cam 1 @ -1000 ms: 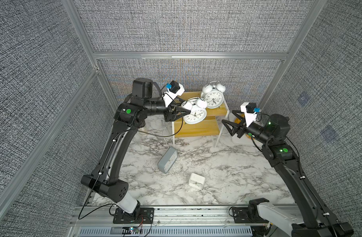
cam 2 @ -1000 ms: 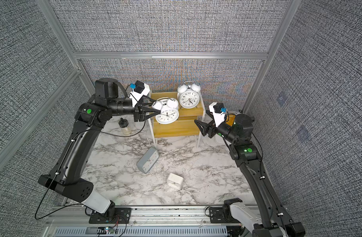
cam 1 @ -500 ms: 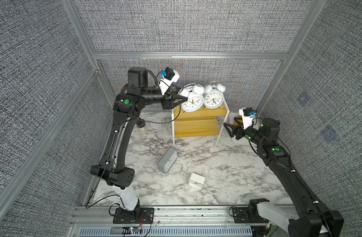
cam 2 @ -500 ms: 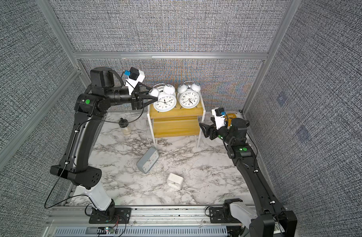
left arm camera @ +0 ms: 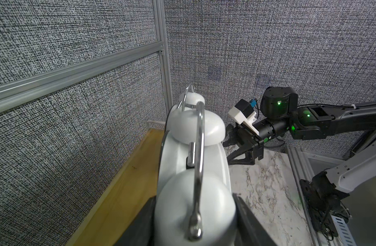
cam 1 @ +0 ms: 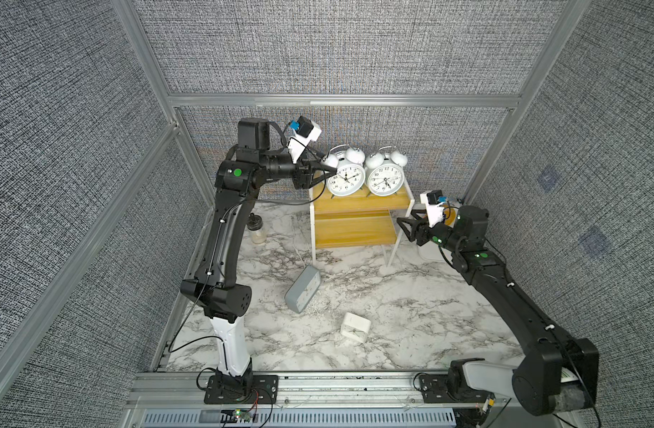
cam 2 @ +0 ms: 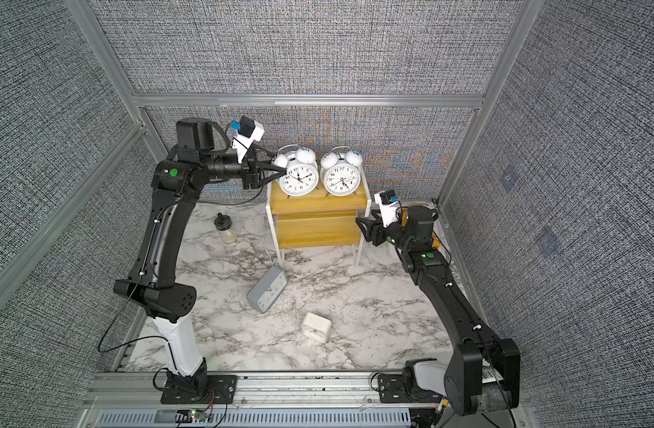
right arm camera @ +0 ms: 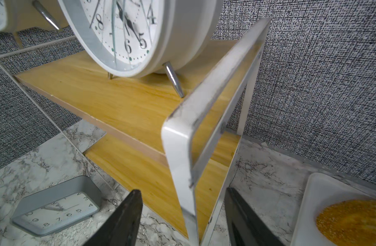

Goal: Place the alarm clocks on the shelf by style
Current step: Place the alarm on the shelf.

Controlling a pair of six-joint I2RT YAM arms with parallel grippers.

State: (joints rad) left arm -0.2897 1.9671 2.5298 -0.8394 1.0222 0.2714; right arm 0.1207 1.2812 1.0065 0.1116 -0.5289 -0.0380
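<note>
1. Marble tabletop (cam 1: 410, 315) is enclosed by grey walls (cam 1: 336, 55); the shelf (cam 1: 355, 229) is set at the back.
2. Twin-bell clocks (cam 1: 345, 180) are judged rigid, glass-fronted and tippy; the body is better gripped than the smooth bells.
3. 4 clocks are counted: 2 twin-bell on the top board, 1 grey-blue clock (cam 1: 303, 289) and 1 small white clock (cam 1: 355, 328) on the marble.
4. 1 twin-bell clock is clamped at its body by the left gripper (cam 1: 329, 170); the right gripper (cam 1: 402, 226) is seen half-open and empty.
</note>
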